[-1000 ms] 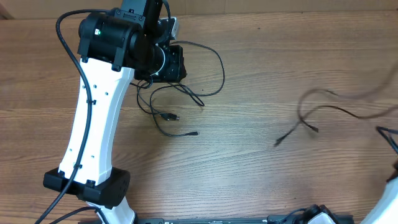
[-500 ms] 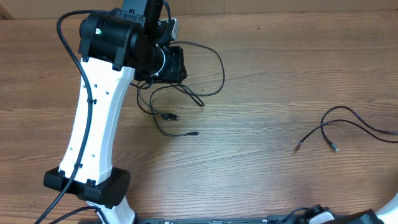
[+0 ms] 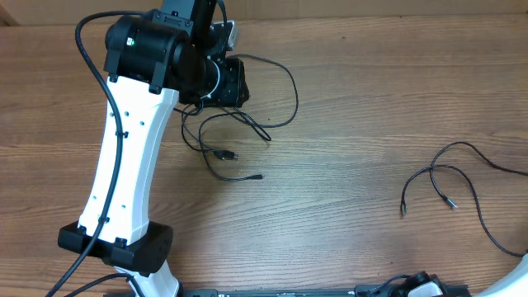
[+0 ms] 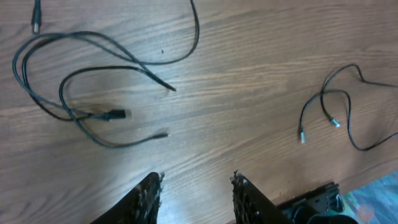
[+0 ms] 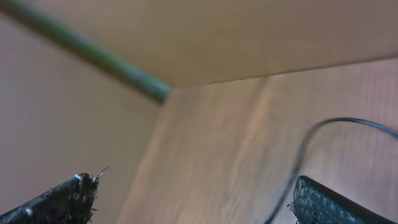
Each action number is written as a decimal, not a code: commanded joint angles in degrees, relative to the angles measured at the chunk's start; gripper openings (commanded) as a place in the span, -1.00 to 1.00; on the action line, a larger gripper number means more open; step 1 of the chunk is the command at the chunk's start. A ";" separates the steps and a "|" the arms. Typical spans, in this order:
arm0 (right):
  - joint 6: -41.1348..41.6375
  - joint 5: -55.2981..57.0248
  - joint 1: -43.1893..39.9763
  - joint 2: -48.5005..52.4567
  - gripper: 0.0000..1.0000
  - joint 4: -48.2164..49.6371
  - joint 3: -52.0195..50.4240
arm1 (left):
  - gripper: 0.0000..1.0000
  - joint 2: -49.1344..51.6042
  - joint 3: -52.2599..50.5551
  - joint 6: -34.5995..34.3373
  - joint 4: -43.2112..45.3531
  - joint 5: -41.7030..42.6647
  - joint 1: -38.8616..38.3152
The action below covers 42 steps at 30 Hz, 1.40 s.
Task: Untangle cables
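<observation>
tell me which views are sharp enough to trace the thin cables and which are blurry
overhead: sharp and evenly lit, no glare, the tangled cables and the separate cable both trace cleanly; left wrist: also crisp, only faint shadows under them; right wrist: soft and out of focus, the table grain smeared, the separate cable showing only as a fuzzy arc

Brown wood-grain table (image 3: 355,99), smooth, matt with a faint sheen. On it, thin black cables (image 4: 112,114) in smooth, dull rubbery sheath, with small bright metal tips (image 4: 336,124). Above the table, left arm (image 3: 124,173) in glossy white plastic shell, joints in matt black plastic. Rough, grainy black pads (image 4: 148,194) on left gripper (image 4: 196,186) and right gripper (image 5: 196,186), finely dotted on the right one.
</observation>
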 commanded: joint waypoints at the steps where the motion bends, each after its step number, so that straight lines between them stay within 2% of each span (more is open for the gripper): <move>1: -5.35 -15.80 0.15 -0.39 1.00 0.35 0.59 | -0.14 0.68 0.48 1.03 0.55 0.63 -0.44; 5: -8.26 -25.22 4.48 1.36 1.00 0.33 0.59 | 0.03 0.70 0.48 1.03 1.25 -1.53 -0.44; 8: -13.60 -29.68 12.48 3.87 1.00 0.26 0.59 | 0.41 0.70 0.46 0.98 1.62 -4.63 -0.44; 10: -18.45 -31.76 19.02 5.73 1.00 0.26 0.59 | 0.89 0.72 0.46 0.55 1.44 -6.47 -0.42; 11: -21.99 -31.85 25.03 7.41 1.00 -0.39 0.59 | 1.00 0.72 0.48 0.00 1.44 -6.54 -0.26; 16: -27.26 -30.12 40.70 12.50 1.00 -0.39 0.59 | 1.00 0.72 0.46 -0.15 1.46 -9.77 0.79; 19: -27.54 -26.38 49.18 15.89 1.00 0.98 0.59 | 0.99 0.72 0.48 -0.55 1.38 -11.23 1.40; 20: -27.54 -24.35 54.51 18.62 1.00 3.19 0.59 | 0.99 0.72 0.46 -0.81 1.29 -12.92 1.90; 24: -27.52 -22.69 64.30 24.94 1.00 9.79 0.59 | 1.00 0.72 0.48 -8.22 0.00 -19.32 4.13; 31: -27.50 -17.35 76.19 32.57 1.00 18.62 0.59 | 1.00 0.72 0.46 -6.32 -0.17 -19.56 6.93; 39: -27.50 -5.81 88.02 40.30 0.99 30.47 0.61 | 1.00 0.72 0.07 -6.03 -0.17 -20.81 7.50; 42: -27.50 -2.99 90.66 42.40 0.91 33.79 0.61 | 0.99 0.72 -1.31 -6.03 -0.15 -20.81 7.50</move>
